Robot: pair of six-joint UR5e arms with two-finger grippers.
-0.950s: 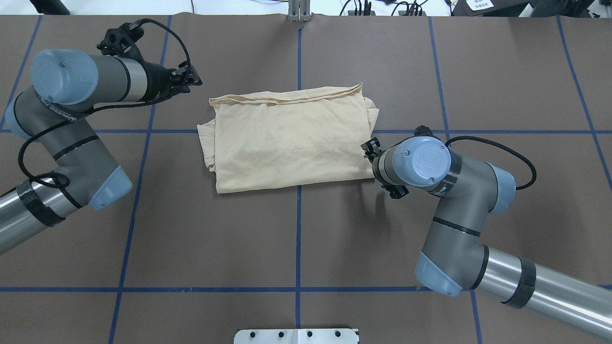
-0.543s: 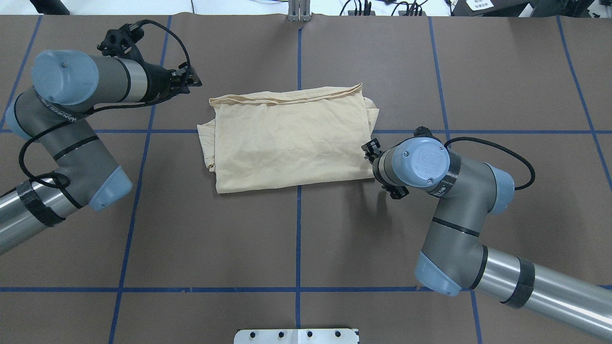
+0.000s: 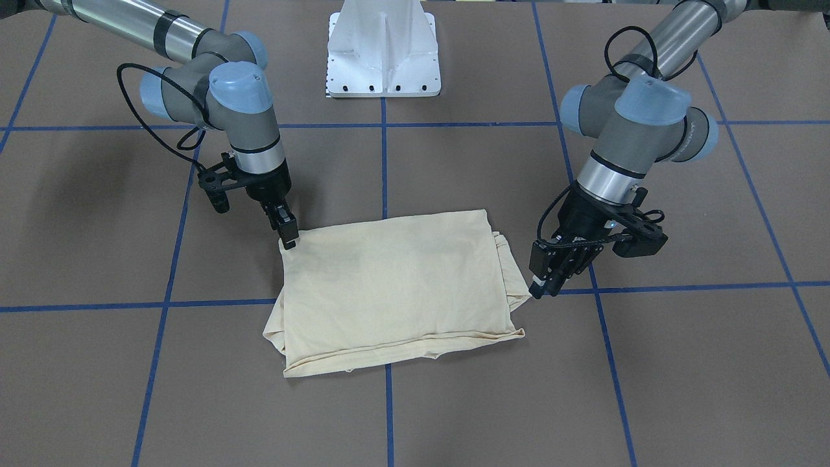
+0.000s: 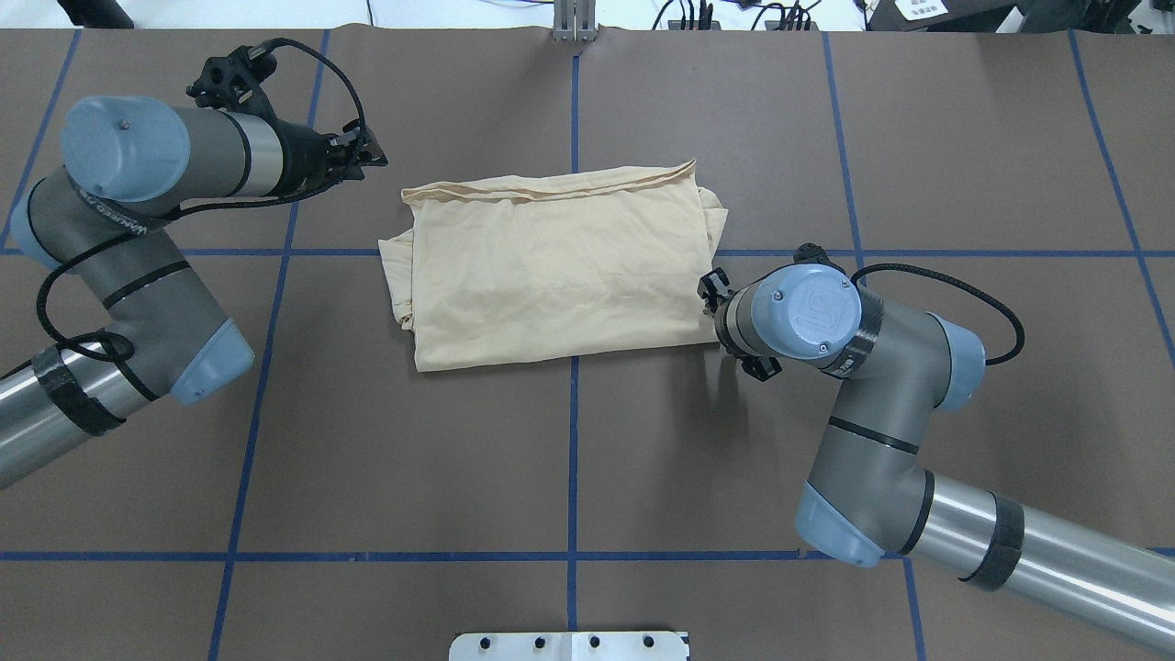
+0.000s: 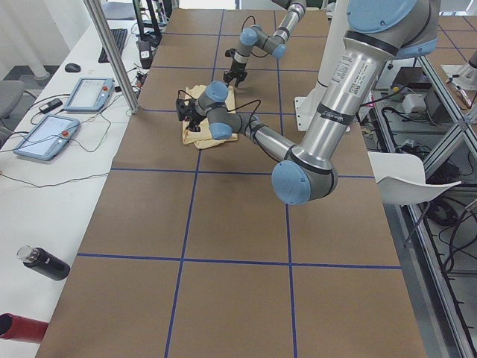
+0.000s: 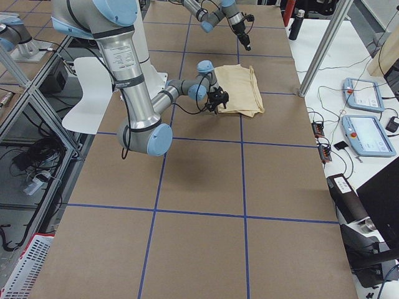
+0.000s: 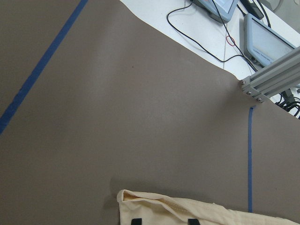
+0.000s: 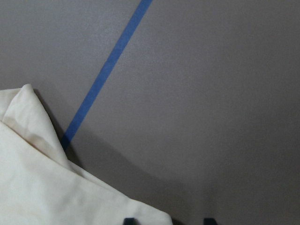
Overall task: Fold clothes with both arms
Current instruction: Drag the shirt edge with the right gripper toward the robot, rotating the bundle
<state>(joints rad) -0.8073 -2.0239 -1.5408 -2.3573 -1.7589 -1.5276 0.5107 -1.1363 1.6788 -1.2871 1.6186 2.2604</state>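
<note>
Two grey arms reach over the bench (image 4: 367, 459) from its robot-side edge, one toward each end of a folded cream-yellow T-shirt (image 4: 551, 275). The T-shirt lies flat near the middle of the bench, a little nearer the far edge than the robot-side edge. It straddles the blue tape line (image 4: 573, 459) that runs between those two edges. It is folded to a rough rectangle with plain cloth uppermost. Looser layers stick out past the top layer on the side toward the bench's left end and at the corner toward its far right corner.

The left arm (image 4: 138, 229) bends in from the left end. The left gripper (image 3: 541, 288) slants down just beside the T-shirt's corner that faces the bench's far left corner. Its claw is spread: in the left wrist view two black fingertips (image 7: 136, 221) sit apart over the cloth, with nothing pinched between them. They do not touch the cloth.

The right arm (image 4: 872, 386) comes in from the right end. The right gripper (image 3: 290, 240) stands nearly upright, its tips down at the T-shirt's corner that faces the robot-side edge and the right end. In the right wrist view one tip (image 8: 129, 221) is over the cloth and the other over bare bench, with the cloth's corner ending between them. This claw is also parted and not clamped.

A white pedestal base (image 3: 382, 52) stands at the middle of the robot-side edge.
</note>
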